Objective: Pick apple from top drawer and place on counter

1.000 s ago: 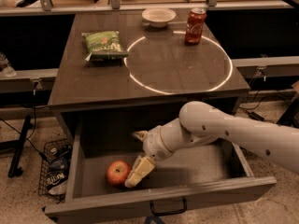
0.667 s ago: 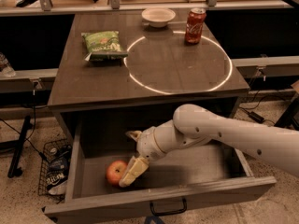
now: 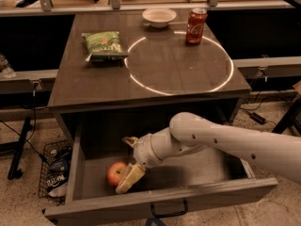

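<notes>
The top drawer (image 3: pixel 160 202) is pulled open below the counter (image 3: pixel 150 74), which bears a thin white circle. The red apple (image 3: pixel 114 173) with a yellowish patch lies on the drawer floor at the left front. My white arm reaches in from the right, and my gripper (image 3: pixel 128 160) is inside the drawer just right of the apple. Its jaws are open: one cream fingertip (image 3: pixel 130 178) rests against the apple's right front, the other (image 3: pixel 128 141) stands behind it. The apple still sits on the drawer floor.
On the counter stand a red soda can (image 3: pixel 195 26), a white bowl (image 3: pixel 159 17) and a green chip bag (image 3: pixel 102 44). A wire basket with rubbish (image 3: pixel 57 167) sits on the floor left of the drawer. A black handle (image 3: pixel 168 210) is on the drawer front.
My gripper has moved left and a little toward the front inside the drawer, closing in on the apple. The apple has not moved.
</notes>
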Motion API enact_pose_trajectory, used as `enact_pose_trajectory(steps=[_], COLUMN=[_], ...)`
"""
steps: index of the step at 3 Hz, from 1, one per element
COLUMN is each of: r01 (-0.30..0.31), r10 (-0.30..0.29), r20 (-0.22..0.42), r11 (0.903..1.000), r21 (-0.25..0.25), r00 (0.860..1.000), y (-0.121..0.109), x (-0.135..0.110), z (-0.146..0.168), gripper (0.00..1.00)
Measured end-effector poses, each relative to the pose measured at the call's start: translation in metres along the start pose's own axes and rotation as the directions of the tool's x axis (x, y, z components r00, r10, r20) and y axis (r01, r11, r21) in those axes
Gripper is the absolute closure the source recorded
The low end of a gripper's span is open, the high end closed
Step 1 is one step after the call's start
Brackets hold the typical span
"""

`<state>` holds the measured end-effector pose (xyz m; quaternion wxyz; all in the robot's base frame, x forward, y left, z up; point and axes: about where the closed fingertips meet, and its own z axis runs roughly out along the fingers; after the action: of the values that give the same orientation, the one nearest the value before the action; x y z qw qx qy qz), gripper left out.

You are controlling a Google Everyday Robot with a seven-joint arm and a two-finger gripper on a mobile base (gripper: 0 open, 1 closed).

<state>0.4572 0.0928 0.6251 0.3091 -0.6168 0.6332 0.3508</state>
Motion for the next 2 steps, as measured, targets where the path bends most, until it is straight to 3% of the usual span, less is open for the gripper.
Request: enact_pose_trajectory(steps=[2], r01=[0.006], r10=[-0.006], r20=[0.037], r11=[1.0000], r21=[-0.004], r00=[0.999], y=[0.0131], x=[-0.0090], z=[-0.0088], gripper=[0.46])
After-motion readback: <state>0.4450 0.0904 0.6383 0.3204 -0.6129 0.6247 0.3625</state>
